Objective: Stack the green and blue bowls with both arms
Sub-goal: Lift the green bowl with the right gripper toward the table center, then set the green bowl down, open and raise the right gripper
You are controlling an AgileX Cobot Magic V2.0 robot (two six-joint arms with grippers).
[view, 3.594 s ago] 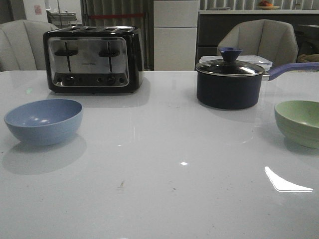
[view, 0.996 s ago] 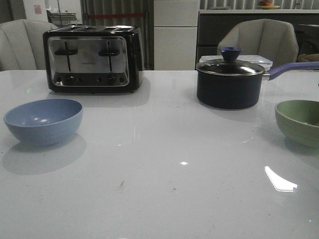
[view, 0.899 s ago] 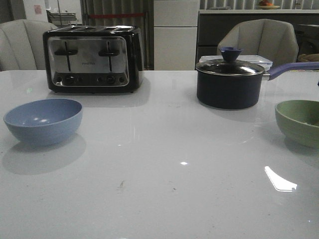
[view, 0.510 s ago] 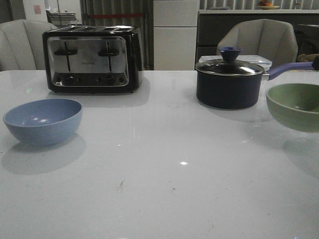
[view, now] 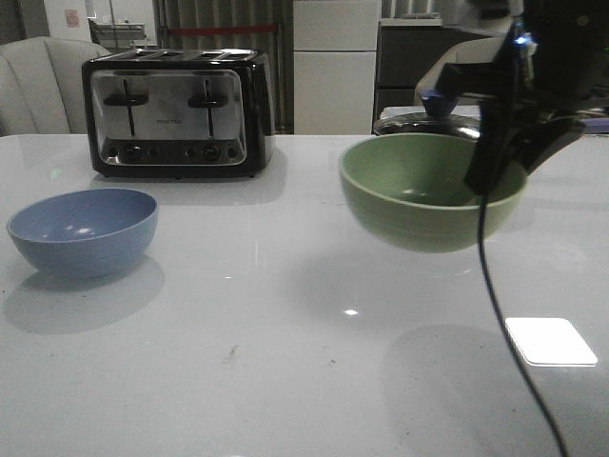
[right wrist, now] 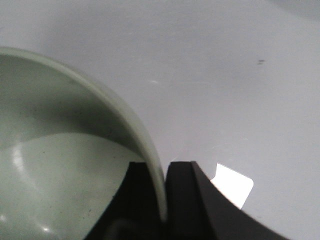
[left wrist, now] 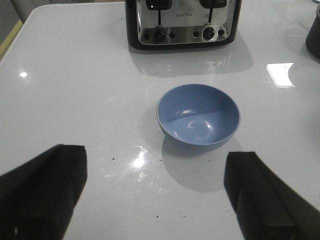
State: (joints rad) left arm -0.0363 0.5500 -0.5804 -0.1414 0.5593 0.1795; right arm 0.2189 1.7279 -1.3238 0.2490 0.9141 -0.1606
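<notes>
**Mia:** White and shiny, that table (view: pixel 285 381). A chair (view: pixel 38 81) and cupboards stand behind it. Where is the green bowl (view: pixel 419 195)?

**Ben:** Up in the air, a bit right of the middle, with its shadow on the table under it. The right gripper (right wrist: pixel 159 190) holds it by the rim at about 3 o'clock. One finger is inside the bowl, one is outside, and they pinch the wall between them.

**Mia:** And the blue bowl (view: pixel 84 231)?

**Ben:** It sits on the table over at 9 o'clock, well apart from the green one. A toaster (view: pixel 178 112) is behind it. A pot (view: pixel 428 119) peeks out behind the green bowl.

**Mia:** What about the left gripper (left wrist: pixel 150 195)?

**Ben:** Its fingers are spread wide and hold nothing. It hangs above the table, on the near side of the blue bowl.

**Mia:** Which way do the bowls point?

**Ben:** Both open up. The green one tips a little toward us, so we see inside. Round bowls have no long side.

**Mia:** Will the green bowl be hard to carry?

**Ben:** I think it is stiff, smooth and light. Held by one edge, it could swing or slip. The rim is the best place to grab, and it should go down softly onto the table.
</notes>
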